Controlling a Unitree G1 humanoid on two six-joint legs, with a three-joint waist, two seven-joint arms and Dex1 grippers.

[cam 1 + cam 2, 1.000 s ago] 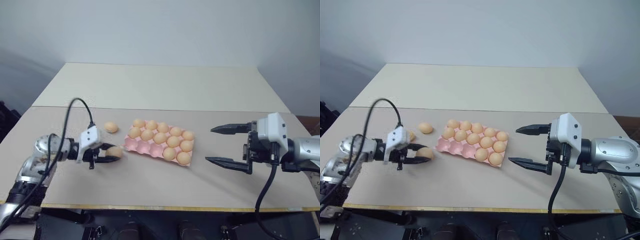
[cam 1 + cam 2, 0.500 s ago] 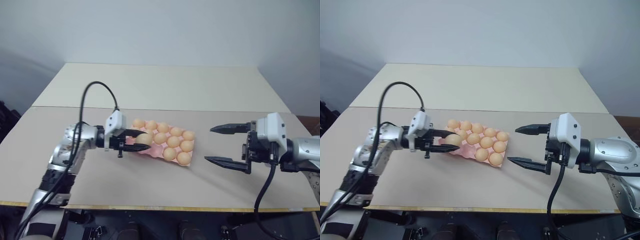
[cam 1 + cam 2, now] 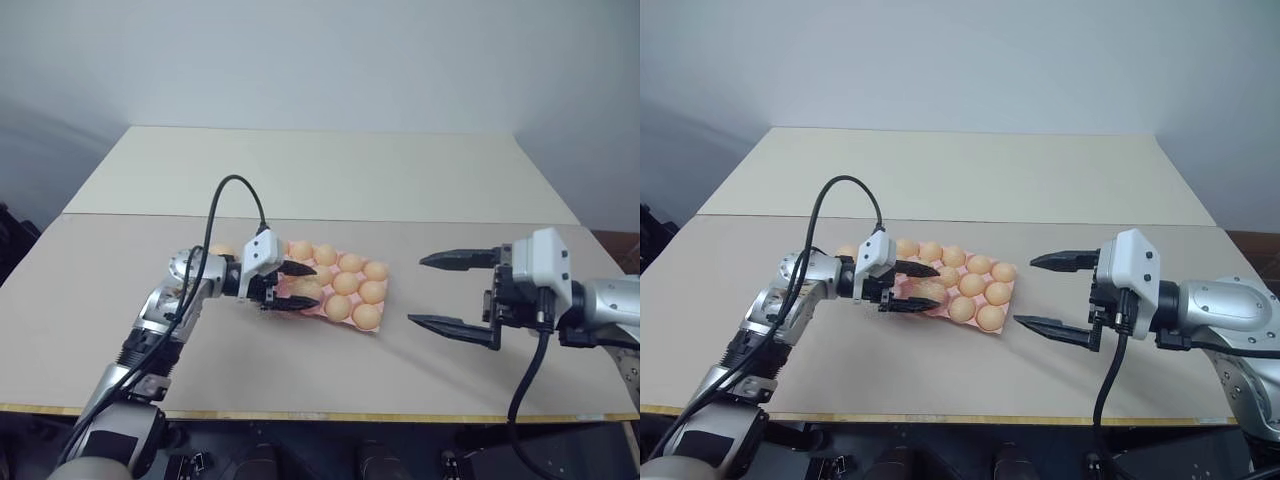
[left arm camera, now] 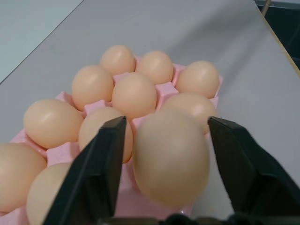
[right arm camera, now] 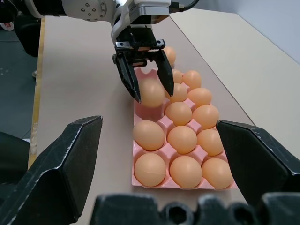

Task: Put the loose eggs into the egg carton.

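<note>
left gripper part open around an egg, directly over the egg carton's middle near-row cup; right gripper wide open, empty.

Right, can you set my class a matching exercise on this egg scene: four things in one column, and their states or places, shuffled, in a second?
Things:
1. left gripper
2. right gripper
3. egg carton
4. loose egg

States or places:
A. pink, most cups filled
B. open and empty, off the carton's right side
C. open, fingers either side of an egg at the middle of the carton's near row
D. on the table behind the left arm

Pairs: 1-C, 2-B, 3-A, 4-D
</note>
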